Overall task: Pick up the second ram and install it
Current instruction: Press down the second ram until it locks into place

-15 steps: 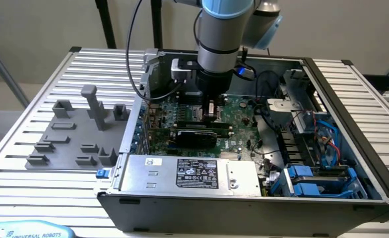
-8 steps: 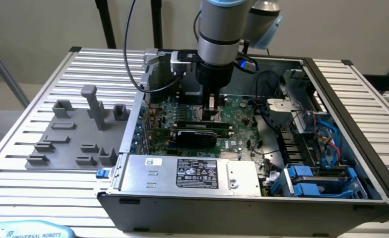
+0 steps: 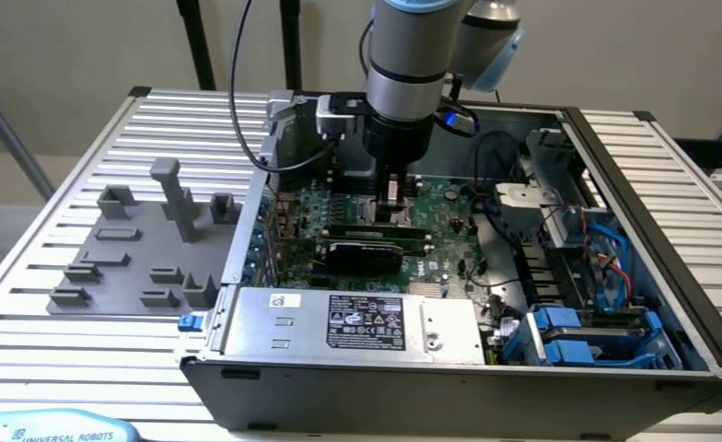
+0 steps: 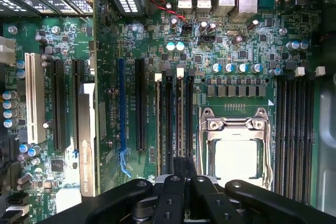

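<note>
The second ram stands in a memory slot of the motherboard, directly under the gripper.
The open computer case rests on a ribbed aluminium table beside the grey fixture; the gripper's fingers are closed over the stick's top edge.

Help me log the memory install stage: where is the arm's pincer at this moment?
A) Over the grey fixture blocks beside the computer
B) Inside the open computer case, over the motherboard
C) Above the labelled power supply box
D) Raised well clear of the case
B: in the exterior view the pincer is down inside the open case over the green motherboard, away from the grey fixture blocks.
</note>
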`<state>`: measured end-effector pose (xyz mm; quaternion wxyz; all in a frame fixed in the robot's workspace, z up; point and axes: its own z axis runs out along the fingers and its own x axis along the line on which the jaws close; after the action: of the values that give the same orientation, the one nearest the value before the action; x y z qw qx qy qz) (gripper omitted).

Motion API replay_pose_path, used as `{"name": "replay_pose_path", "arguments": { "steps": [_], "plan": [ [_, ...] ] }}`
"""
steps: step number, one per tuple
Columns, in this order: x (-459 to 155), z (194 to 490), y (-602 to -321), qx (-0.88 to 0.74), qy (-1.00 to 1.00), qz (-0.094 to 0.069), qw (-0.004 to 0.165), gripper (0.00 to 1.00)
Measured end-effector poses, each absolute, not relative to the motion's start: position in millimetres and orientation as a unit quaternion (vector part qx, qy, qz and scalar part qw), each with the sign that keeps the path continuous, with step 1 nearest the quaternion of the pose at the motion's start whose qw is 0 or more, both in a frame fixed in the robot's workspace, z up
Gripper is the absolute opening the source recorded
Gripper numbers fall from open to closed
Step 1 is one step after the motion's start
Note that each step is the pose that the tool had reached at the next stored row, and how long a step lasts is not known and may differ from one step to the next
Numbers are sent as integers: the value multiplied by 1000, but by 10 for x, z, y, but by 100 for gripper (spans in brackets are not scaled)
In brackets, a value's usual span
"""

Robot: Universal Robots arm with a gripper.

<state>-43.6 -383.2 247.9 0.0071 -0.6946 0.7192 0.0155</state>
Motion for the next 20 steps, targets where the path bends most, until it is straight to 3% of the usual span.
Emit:
{"name": "replay_pose_path", "arguments": {
  "steps": [20],
  "plan": [
    [-437, 2335, -3822, -695, 719, 16, 7, 11]
  ]
}}
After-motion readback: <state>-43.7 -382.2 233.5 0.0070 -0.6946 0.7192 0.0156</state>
